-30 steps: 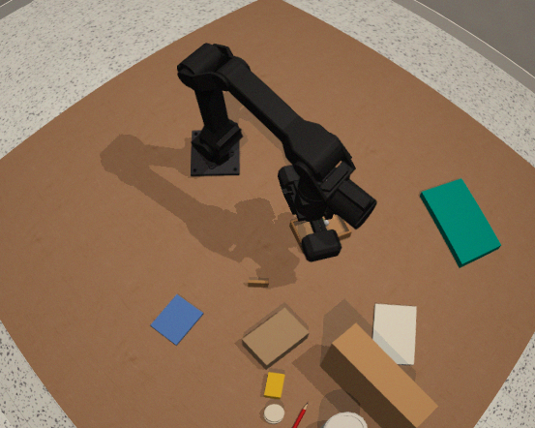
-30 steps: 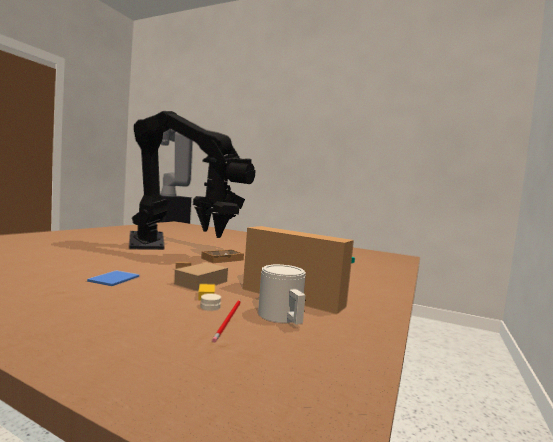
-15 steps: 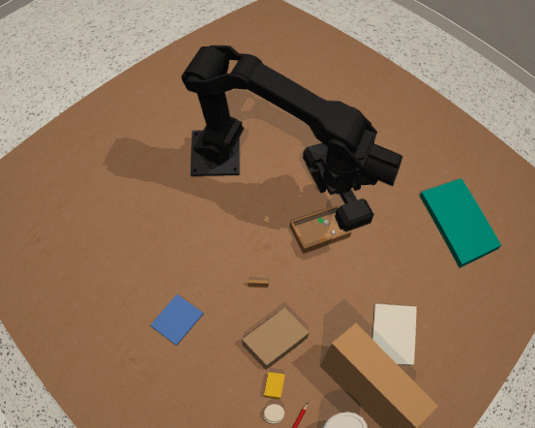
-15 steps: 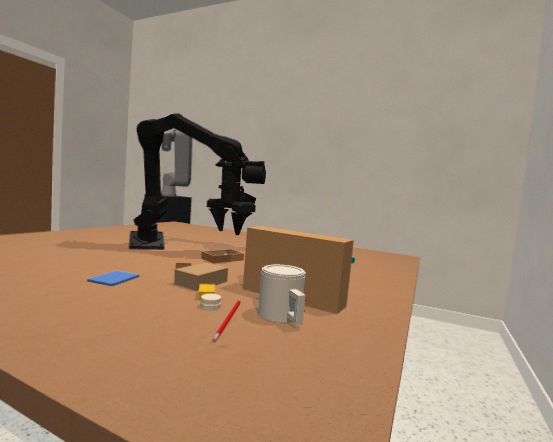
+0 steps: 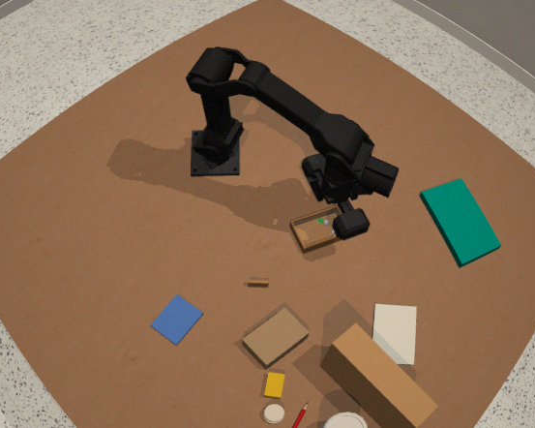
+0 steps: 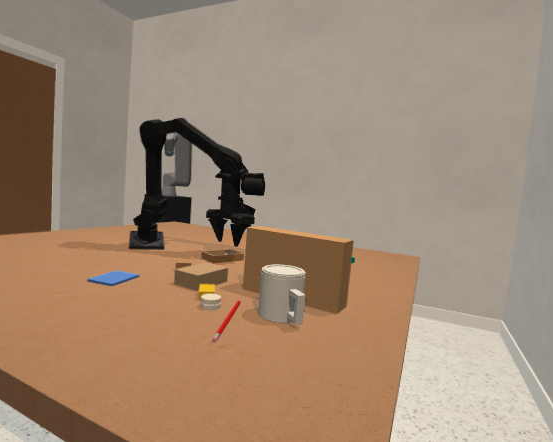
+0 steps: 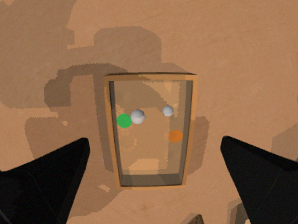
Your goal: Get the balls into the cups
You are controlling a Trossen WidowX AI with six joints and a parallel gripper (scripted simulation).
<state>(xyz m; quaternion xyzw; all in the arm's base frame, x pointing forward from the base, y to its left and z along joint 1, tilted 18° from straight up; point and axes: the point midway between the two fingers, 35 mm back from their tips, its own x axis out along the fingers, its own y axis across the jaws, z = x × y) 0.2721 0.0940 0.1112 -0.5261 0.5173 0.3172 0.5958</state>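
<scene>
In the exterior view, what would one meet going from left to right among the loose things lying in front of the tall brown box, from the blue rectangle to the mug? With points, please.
Blue rectangle [image 5: 177, 320] [image 6: 113, 278] → low tan box [image 5: 276, 337] [image 6: 201, 276] → red pencil [image 5: 300, 416] [image 6: 227, 321] → mug [image 5: 345, 421] [image 6: 274, 295].

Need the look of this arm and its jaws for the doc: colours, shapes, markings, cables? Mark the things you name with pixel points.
The six-joint arm [image 5: 292, 102] [image 6: 202, 140] is matte black throughout, with chunky rounded joint housings and straight links on a square black base plate [image 5: 197, 167] [image 6: 133, 246]. The jaws [image 6: 228, 241] are black too, two wedge-shaped fingers tapering to narrow tips. No markings or loose cables show.
</scene>
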